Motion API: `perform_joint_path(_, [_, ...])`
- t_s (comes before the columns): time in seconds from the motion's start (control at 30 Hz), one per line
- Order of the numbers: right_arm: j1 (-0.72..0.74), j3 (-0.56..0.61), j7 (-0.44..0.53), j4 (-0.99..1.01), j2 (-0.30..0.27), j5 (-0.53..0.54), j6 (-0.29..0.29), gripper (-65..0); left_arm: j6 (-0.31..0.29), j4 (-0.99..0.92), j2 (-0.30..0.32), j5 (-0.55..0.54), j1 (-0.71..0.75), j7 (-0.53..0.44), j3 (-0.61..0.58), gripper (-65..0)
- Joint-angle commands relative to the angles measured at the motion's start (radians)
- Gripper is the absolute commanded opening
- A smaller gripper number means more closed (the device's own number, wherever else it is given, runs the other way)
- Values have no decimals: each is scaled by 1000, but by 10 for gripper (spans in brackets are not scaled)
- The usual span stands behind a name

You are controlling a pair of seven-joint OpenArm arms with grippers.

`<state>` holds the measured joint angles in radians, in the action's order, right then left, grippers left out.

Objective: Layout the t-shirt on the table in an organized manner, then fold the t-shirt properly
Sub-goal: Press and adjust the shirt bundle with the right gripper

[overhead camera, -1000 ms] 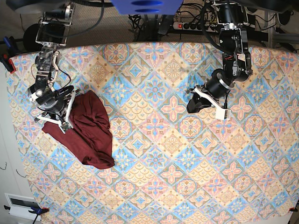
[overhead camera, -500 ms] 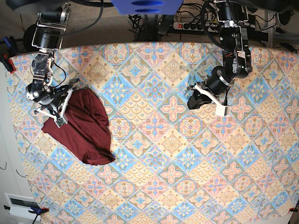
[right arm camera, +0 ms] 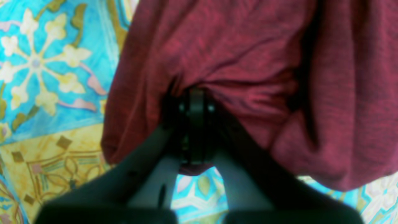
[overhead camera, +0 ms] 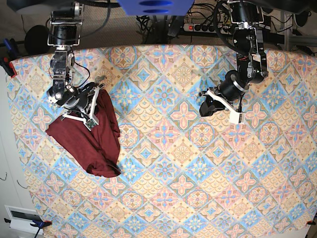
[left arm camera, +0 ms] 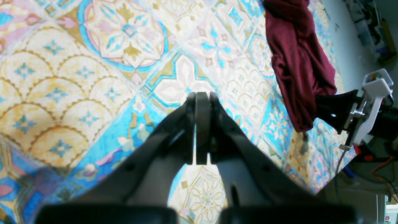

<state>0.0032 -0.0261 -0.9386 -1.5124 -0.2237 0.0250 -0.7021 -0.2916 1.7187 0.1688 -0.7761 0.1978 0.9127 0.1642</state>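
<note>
Compared with a second ago, the right tool (overhead camera: 97, 92) is sitting further toward the desk's centre and far edge, and the t-shirt's (overhead camera: 89, 136) upper part is being drawn that way with it; the bundled mound seen earlier is now stretching into a longer, flatter shape. The left tool (overhead camera: 204, 110) is sitting in nearly the same spot as before, with only a slight shift.

Right tool: jaws are pressing together on a pinch of the t-shirt (right arm camera: 248, 62). In the right wrist view the maroon fabric is bunching directly at the tips (right arm camera: 196, 102) and draping to either side, with folds running away from the grip. The lifted part of the cloth is hanging above the patterned desk (right arm camera: 46, 62).

T-shirt position: it is lying on the desk (overhead camera: 173, 163) on the base view's left side, near the left edge, still crumpled. One corner is pointing toward the left edge, a rolled lobe is resting nearest the camera-side edge, and the top is rising into the right tool.

Left tool: jaws are meeting flush with nothing between them (left arm camera: 199, 105), hovering over bare patterned desk (left arm camera: 77, 93), well apart from the shirt. In the left wrist view the t-shirt (left arm camera: 295, 68) is appearing at the upper right, with the right tool (left arm camera: 317, 107) gripping its edge beside it.
</note>
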Motion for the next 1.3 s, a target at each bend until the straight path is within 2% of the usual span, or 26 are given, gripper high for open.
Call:
perform_joint_path(0.0, [14,-4,-7,-14,7,-10,4,-648,-10,19,5,-19,-8,-17,2,-650])
perform_joint_path(0.23, [100,-5,-12,-9,30,-10,4,-648,-10,42,2,-19,-8,-17,2,-650])
perform_joint_path(0.37, [137,-8,-12,-1,76,-10,4,-648,-10,74,2,-19,-7,-17,1,-650])
perform_joint_path(0.67, [145,-13,-15,-101,73,-10,4,-648,-10,117,5,-19,24,16,7,-650])
perform_joint_path(0.8, [77,-73,-81,-181,10,-10,4,-648,-10,117,7,-19,25,16,7,-650])
perform_joint_path(1.0, [-53,-137,-113,-279,7,-10,4,-648,-10,117,7,-19,19,16,2,-650])
perform_joint_path(1.27, [-200,-131,-113,-322,7,-10,4,-648,-10,117,7,-19,21,16,1,-650])
